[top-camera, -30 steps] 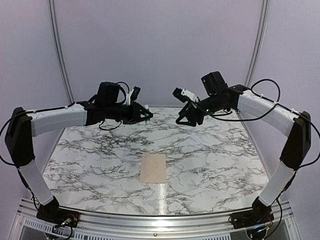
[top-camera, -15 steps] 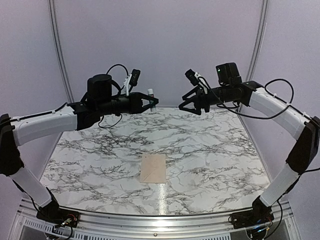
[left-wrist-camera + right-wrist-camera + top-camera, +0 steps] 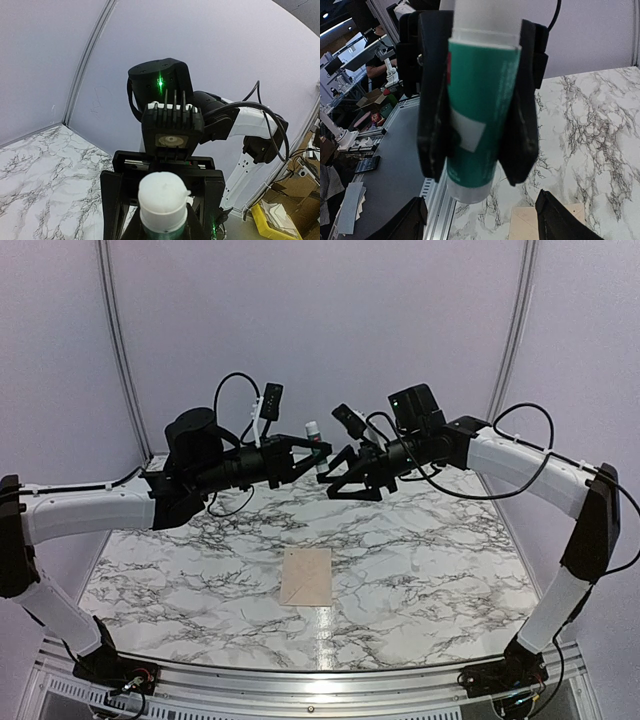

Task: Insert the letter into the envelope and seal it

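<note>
Uncapping glue over bench (image 3: 450,540)
Left pincer (image 3: 310,446) clamped tight on glue stick (image 3: 475,110); right pincer (image 3: 333,472) spread wide, empty, just beside it; square up on cap (image 3: 161,192), pull along axis.

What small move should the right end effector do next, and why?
Probably ease the right end effector forward until its open fingers straddle the glue stick. The left end effector holds that stick raised above the table, capped, and the right one is close but not touching it.
</note>
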